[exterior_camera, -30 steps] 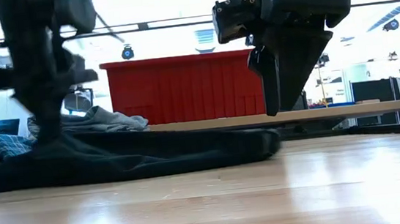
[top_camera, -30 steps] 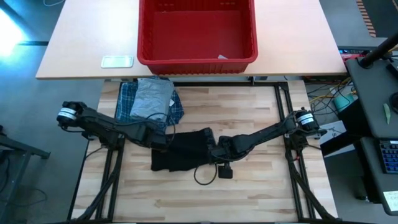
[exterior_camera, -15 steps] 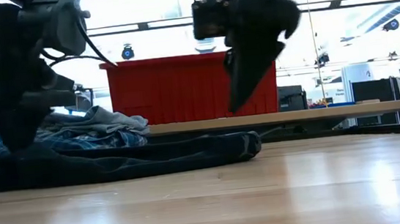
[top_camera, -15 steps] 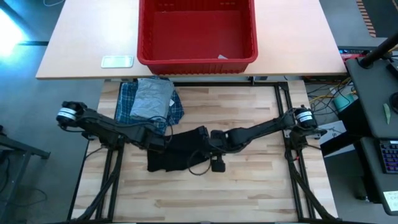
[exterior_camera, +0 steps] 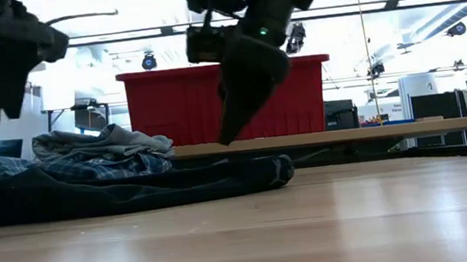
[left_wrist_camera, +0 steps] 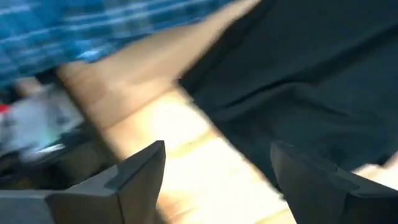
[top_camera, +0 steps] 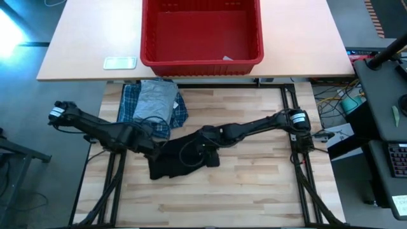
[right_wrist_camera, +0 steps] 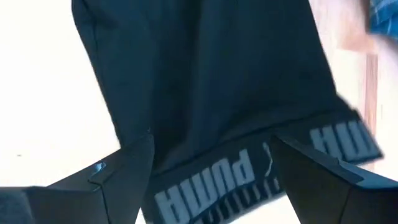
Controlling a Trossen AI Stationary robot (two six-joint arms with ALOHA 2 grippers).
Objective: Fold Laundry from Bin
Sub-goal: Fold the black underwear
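Both grippers, left and right, hover with jaws parted, empty, over the black garment on the worktop.

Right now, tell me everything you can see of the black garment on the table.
The black garment is soft dark fabric, lying flat and partly folded on the wooden table, in front of the plaid shirt. In the right wrist view its waistband carries white PUMA lettering. The low view shows it as a low, rumpled strip. Both grippers hang open above it, left gripper and right gripper; neither holds it.
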